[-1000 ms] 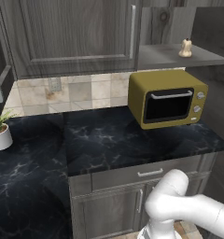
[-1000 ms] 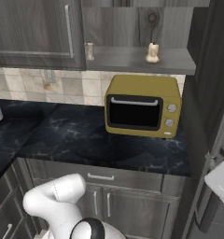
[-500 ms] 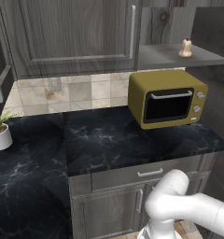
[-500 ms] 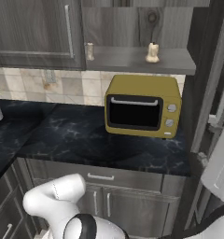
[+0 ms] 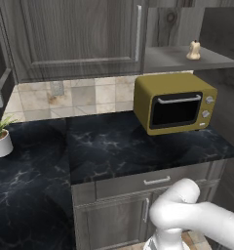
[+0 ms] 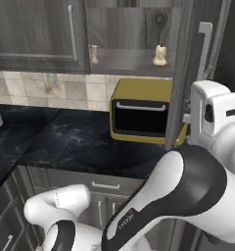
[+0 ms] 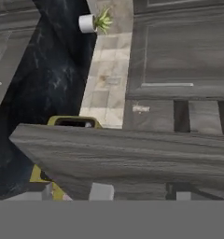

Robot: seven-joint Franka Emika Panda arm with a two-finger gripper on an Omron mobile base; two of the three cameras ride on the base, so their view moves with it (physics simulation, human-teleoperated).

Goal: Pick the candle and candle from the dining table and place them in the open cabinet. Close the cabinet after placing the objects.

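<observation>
The cabinet (image 6: 139, 59) stood open, its door (image 7: 123, 158) edge-on just ahead of the gripper (image 7: 142, 192), whose jaws were spread wide and empty. Beyond the door, both candles (image 6: 160, 55) sat shelved; closing remained, I judged.

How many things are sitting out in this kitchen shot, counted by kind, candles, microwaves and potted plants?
Candles: 2, one and another, both on the open cabinet shelf
Microwaves: 1, yellow, on the black counter
Potted plants: 1
Total: 4
</observation>
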